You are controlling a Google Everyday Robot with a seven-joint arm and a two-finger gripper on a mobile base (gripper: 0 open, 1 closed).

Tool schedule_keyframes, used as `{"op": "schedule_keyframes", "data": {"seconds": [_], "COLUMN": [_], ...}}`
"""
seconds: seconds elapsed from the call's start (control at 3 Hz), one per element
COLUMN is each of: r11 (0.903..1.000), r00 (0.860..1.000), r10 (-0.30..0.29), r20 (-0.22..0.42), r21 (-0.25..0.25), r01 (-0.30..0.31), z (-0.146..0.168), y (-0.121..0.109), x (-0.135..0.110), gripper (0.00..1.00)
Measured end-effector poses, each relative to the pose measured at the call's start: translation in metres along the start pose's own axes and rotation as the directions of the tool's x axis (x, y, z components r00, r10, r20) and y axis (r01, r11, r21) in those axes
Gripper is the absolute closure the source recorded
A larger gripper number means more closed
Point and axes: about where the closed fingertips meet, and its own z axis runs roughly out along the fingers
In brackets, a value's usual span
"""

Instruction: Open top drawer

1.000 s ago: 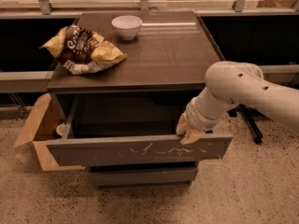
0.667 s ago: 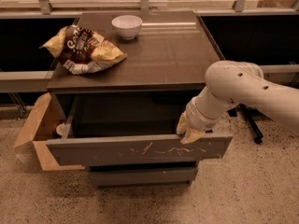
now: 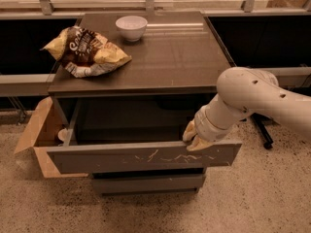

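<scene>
The top drawer [image 3: 141,158] stands pulled well out of the dark cabinet. Its wide grey-brown front is streaked with pale scratches, and its dark inside shows. My gripper [image 3: 194,139] sits at the drawer's front right, with its yellowish fingertips over the top edge of the front panel. The white arm reaches in from the right. A smaller drawer front [image 3: 148,183] below stays closed.
On the cabinet top [image 3: 184,57] lie a crumpled chip bag [image 3: 87,51] at the left and a white bowl [image 3: 131,27] at the back. An open cardboard box [image 3: 41,135] stands on the floor to the left. A chair base [image 3: 262,132] is at the right.
</scene>
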Motion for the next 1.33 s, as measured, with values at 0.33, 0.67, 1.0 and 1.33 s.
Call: {"op": "schedule_keyframes", "data": {"seconds": [0.33,0.67,1.0,1.33], "r11": [1.0,1.0,0.9984,0.9923], "r00": [1.0,1.0,1.0,0.999], "r10": [0.0,0.0,-0.018,-0.029], "r20": [0.0,0.0,0.017,0.025], "r21": [0.0,0.0,-0.053,-0.12], "r01": [0.0,0.0,0.019,0.032], "z": [0.0,0.0,0.012,0.028], "y": [0.0,0.0,0.011,0.029], "x": [0.0,0.0,-0.005,-0.014], "gripper": [0.61,0.37,0.14,0.0]}}
